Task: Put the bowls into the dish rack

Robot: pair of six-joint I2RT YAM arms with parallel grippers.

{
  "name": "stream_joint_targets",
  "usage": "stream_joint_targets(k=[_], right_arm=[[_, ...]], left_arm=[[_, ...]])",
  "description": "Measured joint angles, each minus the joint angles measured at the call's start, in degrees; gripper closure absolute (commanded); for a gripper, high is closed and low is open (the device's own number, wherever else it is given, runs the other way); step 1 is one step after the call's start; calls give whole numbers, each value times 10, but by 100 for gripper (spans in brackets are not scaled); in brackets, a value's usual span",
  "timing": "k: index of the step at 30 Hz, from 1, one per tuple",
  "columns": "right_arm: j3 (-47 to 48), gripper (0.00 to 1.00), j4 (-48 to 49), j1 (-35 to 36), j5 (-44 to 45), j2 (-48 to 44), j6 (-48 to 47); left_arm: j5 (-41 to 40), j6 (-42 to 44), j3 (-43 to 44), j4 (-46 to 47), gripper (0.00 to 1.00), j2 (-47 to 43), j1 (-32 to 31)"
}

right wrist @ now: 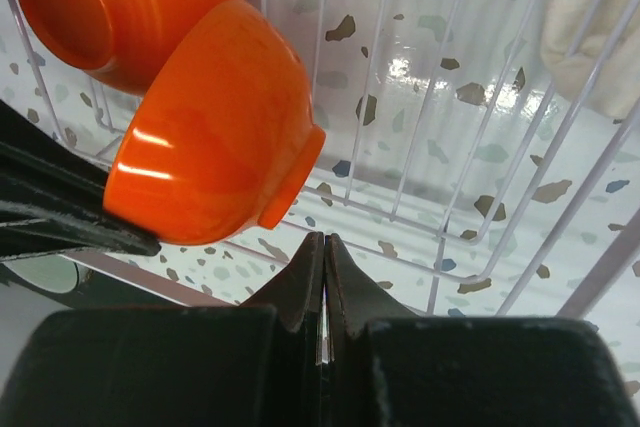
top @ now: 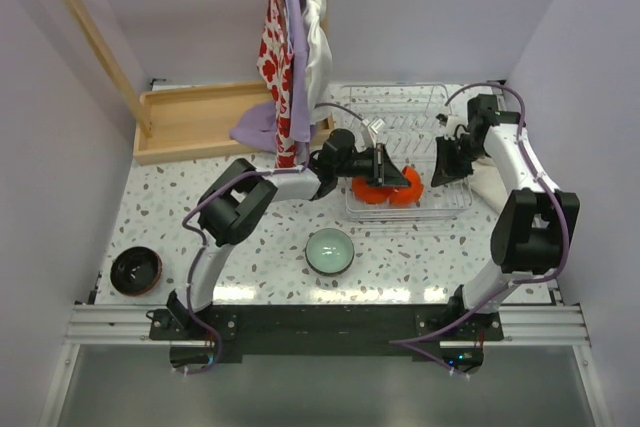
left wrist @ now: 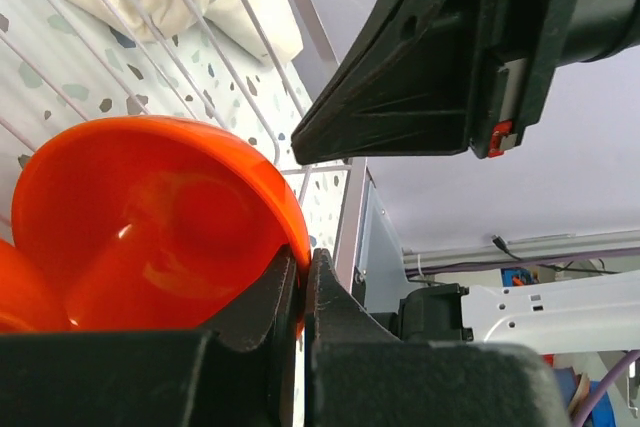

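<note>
My left gripper (left wrist: 303, 267) is shut on the rim of a glossy orange-red bowl (left wrist: 160, 217) and holds it tilted inside the white wire dish rack (top: 420, 137). This bowl also shows in the top view (top: 405, 194) and in the right wrist view (right wrist: 210, 137). A second orange-red bowl (right wrist: 110, 7) lies in the rack just beside it. My right gripper (right wrist: 325, 242) is shut and empty, just right of the held bowl, over the rack's wires. A pale mint bowl (top: 329, 250) and a dark bowl (top: 136, 270) sit on the table.
A wooden tray (top: 200, 117) lies at the back left. Cloths (top: 290, 47) hang from a wooden frame above the tray's right end. A pale cloth (top: 487, 182) lies to the right of the rack. The rack's upright tines stand close around both grippers.
</note>
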Motion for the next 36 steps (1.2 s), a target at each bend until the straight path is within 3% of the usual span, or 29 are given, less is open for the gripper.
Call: stream_joint_targets(k=[9, 12, 13, 18, 22, 36], right_arm=[[-2, 100, 11, 21, 0, 35, 0], [-2, 100, 14, 32, -1, 49, 1], [-2, 100, 15, 37, -2, 53, 2], [0, 100, 17, 57, -3, 61, 5], [11, 100, 21, 67, -4, 66, 7], [32, 100, 33, 73, -4, 74, 8]], left_arm=[[1, -1, 0, 7, 98, 6, 10], [1, 0, 0, 5, 92, 6, 15], [1, 0, 0, 5, 85, 6, 16], [1, 9, 0, -3, 70, 6, 21], [0, 29, 1, -28, 63, 6, 23], [-84, 147, 52, -276, 47, -40, 24]])
